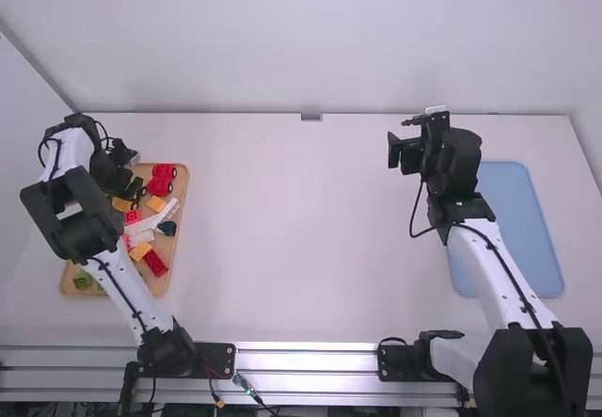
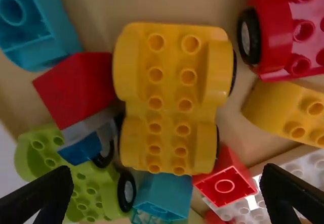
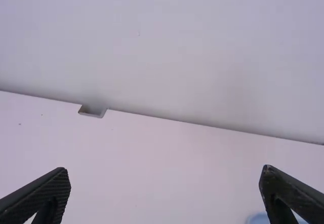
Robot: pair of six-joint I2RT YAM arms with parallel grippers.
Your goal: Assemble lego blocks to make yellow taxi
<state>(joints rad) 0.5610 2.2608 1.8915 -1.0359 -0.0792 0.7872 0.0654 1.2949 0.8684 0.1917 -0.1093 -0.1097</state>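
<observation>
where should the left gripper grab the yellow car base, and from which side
Probably from straight above, one finger of the left gripper along each long side of the yellow car base, at the waist between wheel arches: it lies studs up, longer than wide, narrowing there. The big red block crowds one side, so go in carefully.
</observation>
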